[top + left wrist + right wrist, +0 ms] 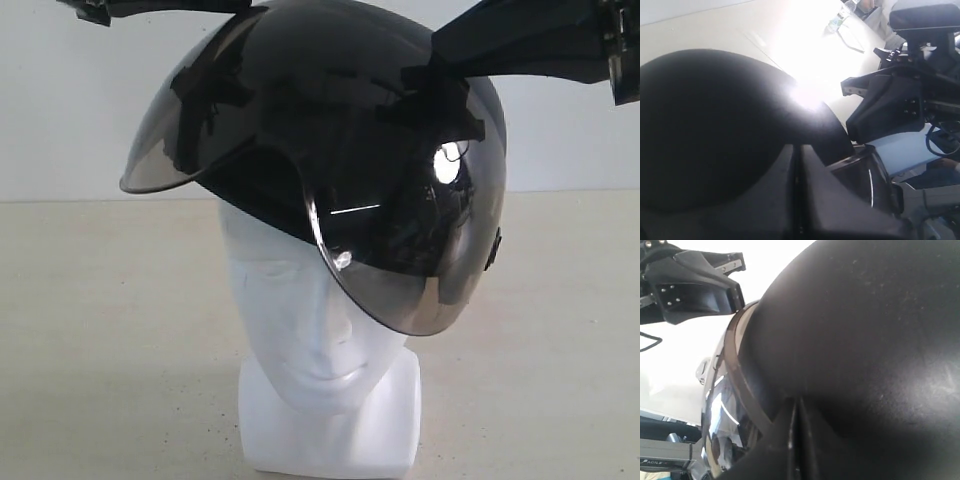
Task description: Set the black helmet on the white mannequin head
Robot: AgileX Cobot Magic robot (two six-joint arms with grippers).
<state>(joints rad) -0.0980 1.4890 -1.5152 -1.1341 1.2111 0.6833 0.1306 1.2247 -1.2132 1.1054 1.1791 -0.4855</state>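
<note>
Toward the desk's (pixel 100 350) near edge stands the white mannequin head (pixel 320 330). The black helmet (pixel 330 130) sits askew on its crown, visor (pixel 400 290) dipping toward the right edge. Left gripper (pixel 799 150) and right gripper (pixel 796 402) hold its top from either side.

black helmet (pixel 330 120) tilted atop head, visor down | white mannequin head (pixel 315 330) upright

I count one black helmet (pixel 330 100), one white mannequin head (pixel 320 335), and two of mine: left gripper (pixel 799 195), right gripper (pixel 795 437).
</note>
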